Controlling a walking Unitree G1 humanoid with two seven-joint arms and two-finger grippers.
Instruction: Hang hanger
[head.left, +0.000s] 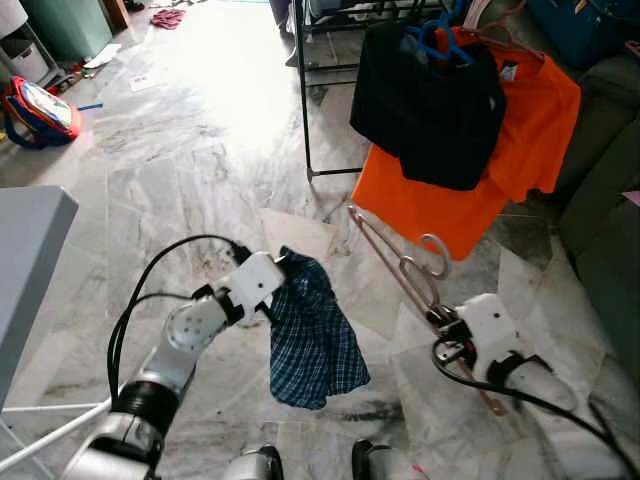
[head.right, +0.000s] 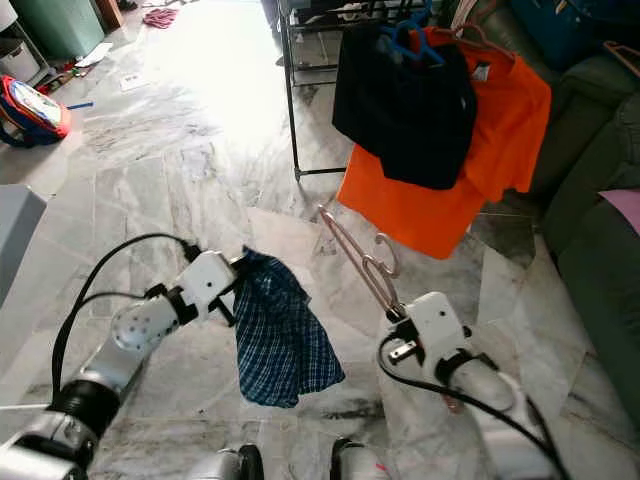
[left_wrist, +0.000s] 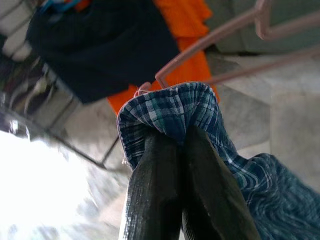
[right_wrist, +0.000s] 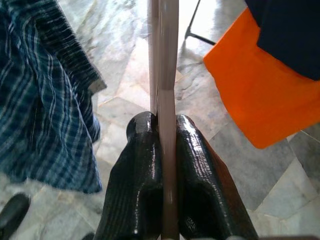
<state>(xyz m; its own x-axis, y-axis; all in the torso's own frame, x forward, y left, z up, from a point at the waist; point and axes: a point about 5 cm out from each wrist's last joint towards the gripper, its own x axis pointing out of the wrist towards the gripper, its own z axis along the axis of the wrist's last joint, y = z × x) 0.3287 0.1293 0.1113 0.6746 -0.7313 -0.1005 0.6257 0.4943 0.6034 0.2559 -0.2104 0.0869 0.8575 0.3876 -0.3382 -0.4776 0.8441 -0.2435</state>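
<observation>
Hanger: thin pink frame with a curled hook partway along its upper edge. Held low in front of the robot, above the marble floor. Long axis runs from the right gripper away and to the robot's left, rising toward the orange shirt; far tip ends just short of that shirt's lower hem. Near end passes under the right wrist housing. Hook points up and to the right.

Right gripper: both black fingers pressed flat against the hanger bar from either side, bar running straight out between them. Clamped on the hanger.

Left gripper: fingers closed together, pinching a fold of the blue plaid garment. Cloth bunched over the fingertips, the rest hanging free below the left wrist, lower edge above the floor. Garment and hanger apart, garment to the left of the hanger.

Beyond: orange shirt draped from a dark metal clothes rack, with a black garment hung over its upper part on a blue hanger. Dark green sofa at right edge. Grey bench corner at left edge. Red and blue bag on the floor, far left. Robot's feet at bottom edge.
</observation>
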